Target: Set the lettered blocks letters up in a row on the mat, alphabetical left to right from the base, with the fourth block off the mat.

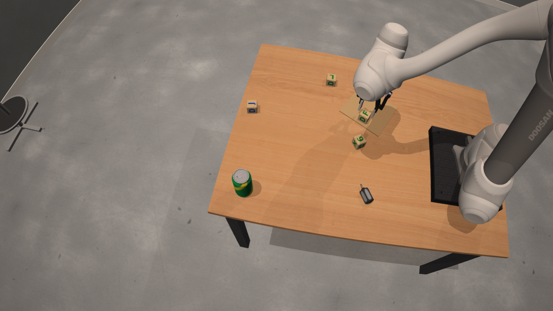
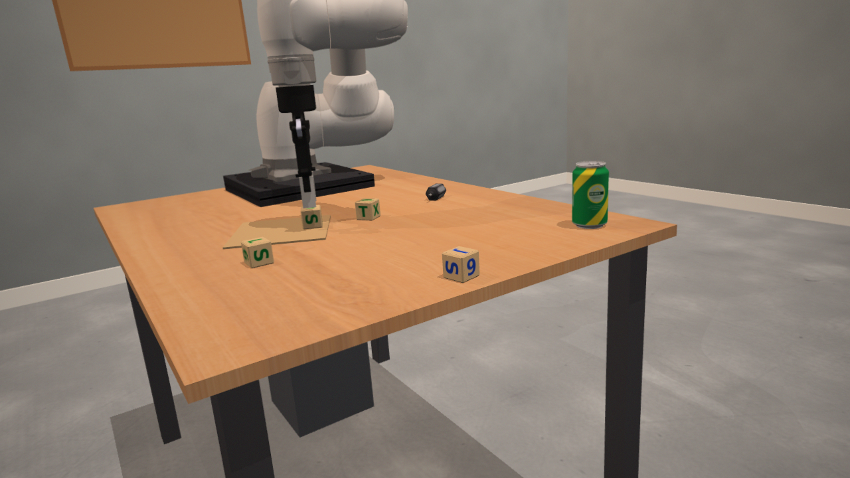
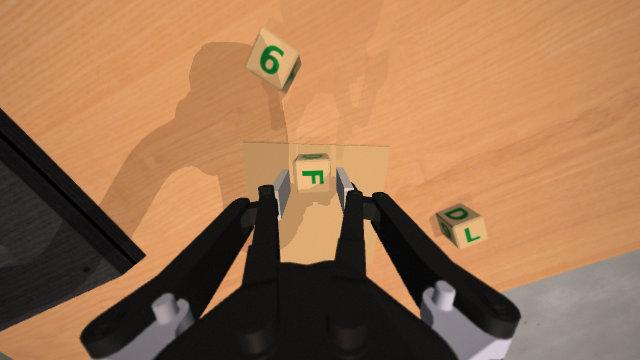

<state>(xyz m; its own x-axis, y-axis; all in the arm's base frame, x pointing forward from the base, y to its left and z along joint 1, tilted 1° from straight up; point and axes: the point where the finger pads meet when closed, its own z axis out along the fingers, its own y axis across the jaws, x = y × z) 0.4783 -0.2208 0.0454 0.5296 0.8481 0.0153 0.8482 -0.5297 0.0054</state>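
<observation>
A wooden block with a green F on top (image 1: 364,115) (image 2: 311,217) (image 3: 311,172) sits on the tan mat (image 1: 381,121) (image 2: 283,235) (image 3: 369,164). My gripper (image 1: 367,109) (image 2: 305,200) (image 3: 313,179) is open just above it, one finger on each side with a gap to the block. A block showing a green 6 on top (image 1: 359,141) (image 2: 368,208) (image 3: 272,59) lies on the table just off the mat, turned at an angle. A block with a green L on top (image 1: 331,79) (image 2: 256,251) (image 3: 461,225) lies off the mat's other side. A block with a blue J on top (image 1: 252,106) (image 2: 460,263) lies far out near the table edge.
A green and yellow can (image 1: 242,182) (image 2: 590,194) stands at a far corner of the table. A small black object (image 1: 365,194) (image 2: 435,191) lies between the can and the arm's black base plate (image 1: 440,166) (image 2: 297,184) (image 3: 40,225).
</observation>
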